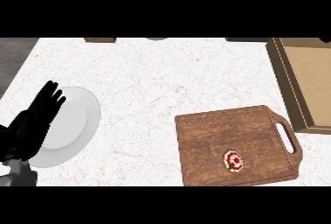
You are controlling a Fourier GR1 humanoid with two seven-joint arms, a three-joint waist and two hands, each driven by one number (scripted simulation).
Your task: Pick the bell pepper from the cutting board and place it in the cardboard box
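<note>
Scanning the counter [161, 74], we find a white plate [74, 127] at left, partly covered by our left hand [40, 114] with fingers straight and apart. The bell pepper [235, 161], a small red-and-cream round, lies on the cutting board [220, 135], near the cardboard box [304, 78].

One plate [74, 127], one cutting board [220, 140], one cardboard box [304, 83], one bell pepper [234, 161]

Brown wooden cutting board [213, 144], red-white bell pepper [235, 161], white plate [74, 127], tan cardboard box [317, 83]
</note>
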